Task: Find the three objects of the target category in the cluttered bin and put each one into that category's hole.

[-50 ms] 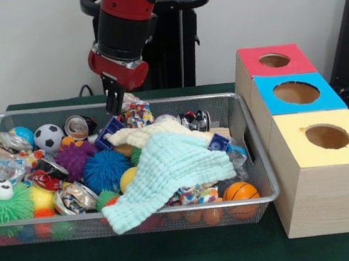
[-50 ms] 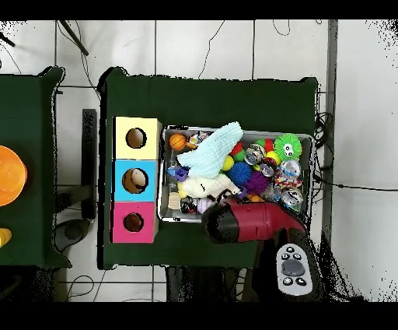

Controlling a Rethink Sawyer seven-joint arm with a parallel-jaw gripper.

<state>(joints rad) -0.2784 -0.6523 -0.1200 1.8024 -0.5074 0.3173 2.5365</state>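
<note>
Now the pincer hangs over the wire bin, grip unreadable; just below it a crumpled multicolour wrapper, beyond that a waffled mint cloth.

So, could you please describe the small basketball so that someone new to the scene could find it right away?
Start at the wire mesh bin in the front view and go to its near corner beside the yellow-topped box. The mini basketball sits there, just past the edge of the pale blue cloth. It is smooth orange with black seam lines, unlike the spiky balls.
</note>
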